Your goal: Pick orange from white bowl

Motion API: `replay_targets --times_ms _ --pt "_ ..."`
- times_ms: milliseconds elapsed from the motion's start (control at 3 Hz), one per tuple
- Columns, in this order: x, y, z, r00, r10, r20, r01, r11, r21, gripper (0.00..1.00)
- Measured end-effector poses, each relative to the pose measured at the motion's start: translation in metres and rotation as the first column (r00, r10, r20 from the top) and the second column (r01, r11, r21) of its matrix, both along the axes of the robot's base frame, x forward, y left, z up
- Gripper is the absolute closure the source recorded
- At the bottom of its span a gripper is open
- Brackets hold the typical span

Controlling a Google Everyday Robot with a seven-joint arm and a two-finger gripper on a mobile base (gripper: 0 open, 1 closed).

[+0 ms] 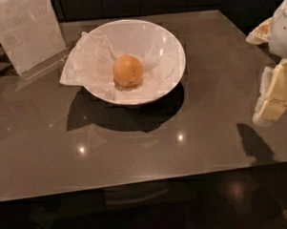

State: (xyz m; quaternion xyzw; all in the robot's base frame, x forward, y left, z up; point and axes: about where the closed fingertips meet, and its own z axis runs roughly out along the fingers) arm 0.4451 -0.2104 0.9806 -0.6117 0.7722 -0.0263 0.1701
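gripper (pixel 274 95) over right edge of table (pixel 135 155), cut off by frame, spread | 1 white bowl (pixel 171 43) toward far edge, left of middle, paper liner (pixel 84 61) overhanging its left rim | 1 orange (pixel 128 71) inside bowl on liner | 1 sign stand (pixel 25 31) far-left corner, top cropped, print unreadable

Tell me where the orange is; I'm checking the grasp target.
The orange sits in the bowl, upper centre of the table; the gripper hangs apart at the right edge.
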Motion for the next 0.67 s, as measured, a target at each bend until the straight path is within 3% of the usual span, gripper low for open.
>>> replay_targets --times_ms 333,667 --pt "0.023 0.025 0.003 0.9949 0.101 0.001 -0.101 0.992 0.073 0.00" --pt "0.054 0.068 0.005 0.9690 0.247 0.005 -0.245 0.959 0.139 0.00"
